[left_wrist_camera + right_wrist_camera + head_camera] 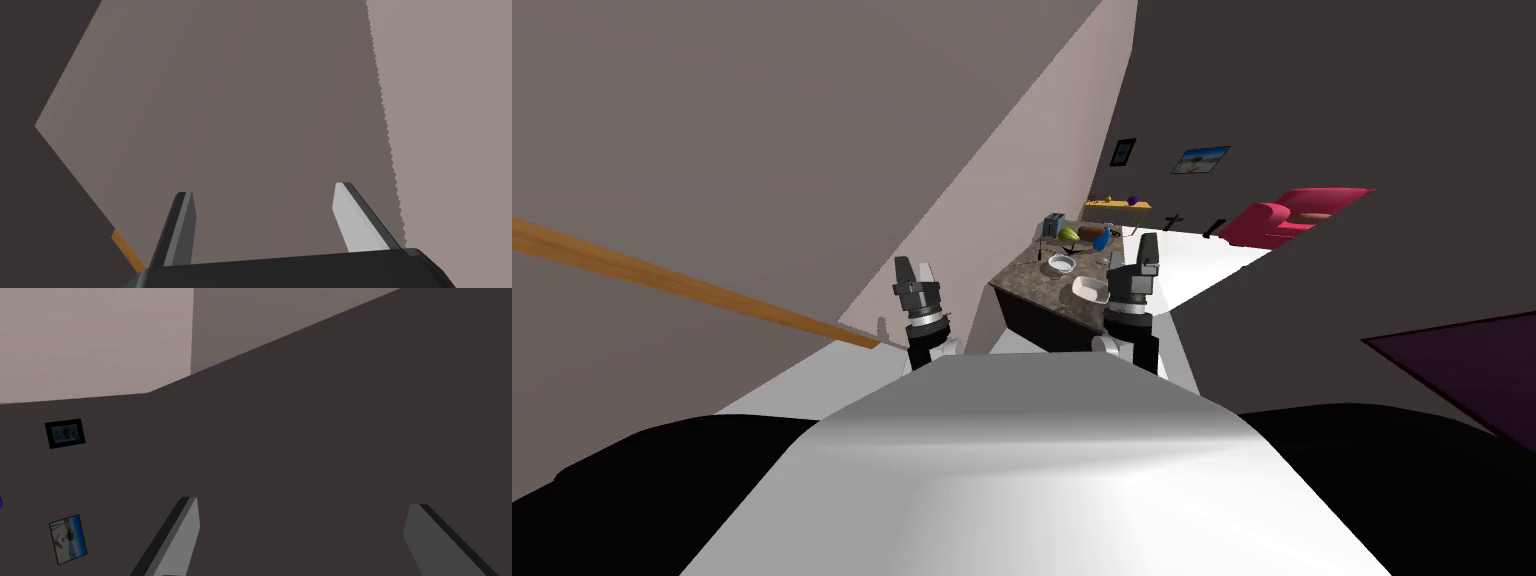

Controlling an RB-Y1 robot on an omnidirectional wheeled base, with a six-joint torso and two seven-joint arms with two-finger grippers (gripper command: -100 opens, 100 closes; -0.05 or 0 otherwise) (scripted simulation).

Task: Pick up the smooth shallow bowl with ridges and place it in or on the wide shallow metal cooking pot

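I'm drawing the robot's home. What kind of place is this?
Probably a house's open kitchen and living area: a dark counter with a white bowl on it, a pink-red armchair beyond, and a framed picture on the wall.

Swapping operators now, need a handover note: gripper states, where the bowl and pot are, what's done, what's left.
Left gripper: open, empty, raised ahead of the chest.
Right gripper: open, empty, raised likewise.
White shallow bowl: on the dark counter ahead, near its front edge. The round pot sits just beyond it. Both are small in the head view, so which is which is my best reading.
Done: nothing grasped.
Left: move closer, grasp the bowl, set it in the pot.
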